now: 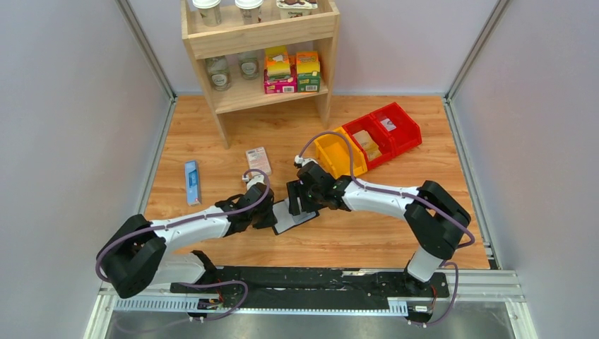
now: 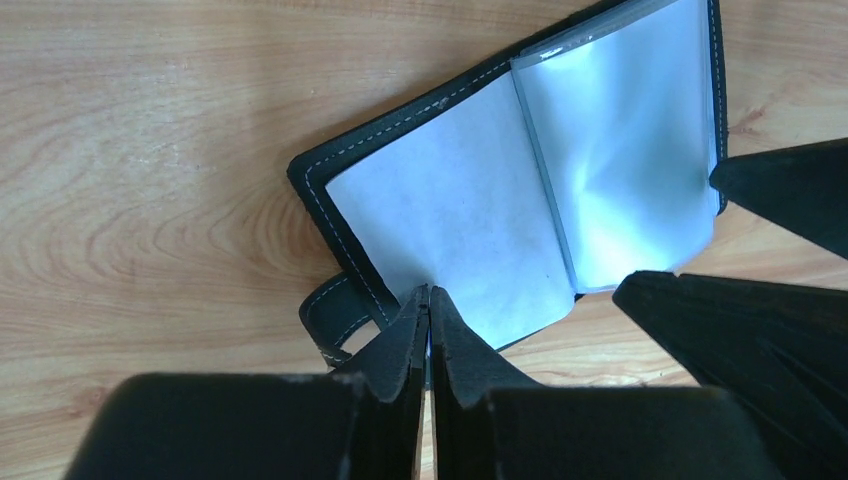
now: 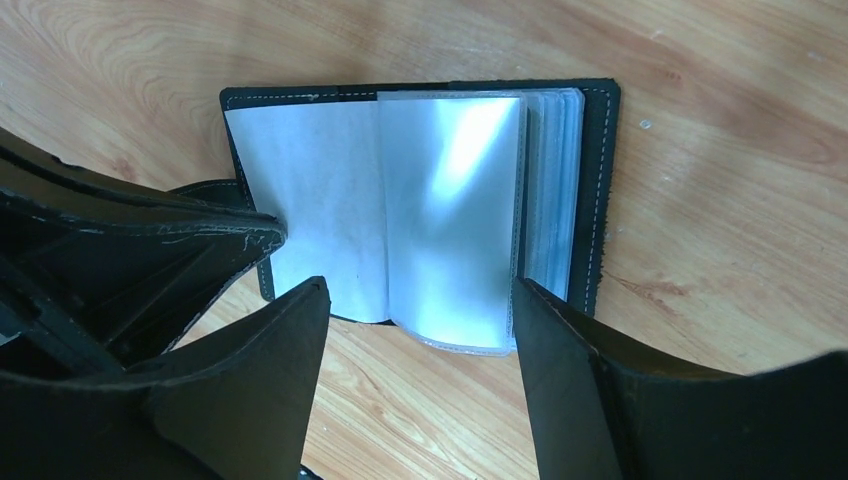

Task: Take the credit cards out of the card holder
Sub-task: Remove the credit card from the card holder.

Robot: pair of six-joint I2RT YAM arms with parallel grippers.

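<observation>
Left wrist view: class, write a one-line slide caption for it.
Left gripper pinches the open card holder's edge; right gripper stands open beside it.

A robotics lab cell is shown: a wooden table (image 1: 381, 236) enclosed by grey walls (image 1: 63, 120), robot arms (image 1: 194, 226) bolted to a rail (image 1: 311, 281) at its near edge. A stocked shelf (image 1: 261, 34) and coloured bins (image 1: 368, 140) are set far back.

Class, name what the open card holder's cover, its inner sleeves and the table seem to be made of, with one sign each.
Cover of the card holder: leather or imitation, matt black, pale stitching along the edge. Its sleeves: thin clear plastic, glossy; bright glare, slight buckling. The table: wood or wood-look laminate, smooth; grain lines show, which one is unclear.
</observation>
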